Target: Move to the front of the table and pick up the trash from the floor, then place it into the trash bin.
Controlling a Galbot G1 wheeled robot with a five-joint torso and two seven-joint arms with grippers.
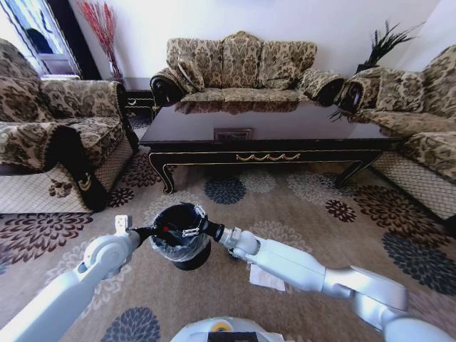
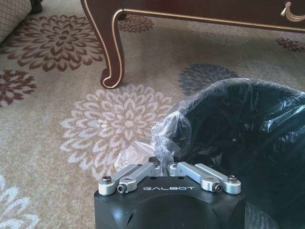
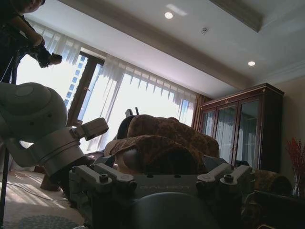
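A: Biggest first. 1 table [image 1: 271, 132], long and dark, stood ahead of the robot across the patterned floor [image 1: 306, 214].

B: Bins?

A: 1 trash bin [image 1: 187, 255], small and black, sat on the carpet between the 2 arms, well short of the table. 1 clear liner bag [image 2: 167, 129] ruffled over its rim.

B: Grippers?

A: Left gripper [image 2: 163, 164] was pinched closed on a fold of the liner at the bin's left rim. Right gripper [image 1: 204, 229] hovered at the opposite rim, jaws spread apart, nothing between them.

B: Trash count?

A: 1 white paper square [image 1: 267, 278] lay flat on the carpet under the right forearm, just beside the bin. 1 red speck [image 1: 165, 230] showed inside the bin, too small to name.

B: Handling?

A: Paper looked light, thin and floppy. Flat on pile, so probably take it by an edge or corner. The liner is soft and slippery, likely to slide off the rim if tugged. The bin looked light and easy to tip.
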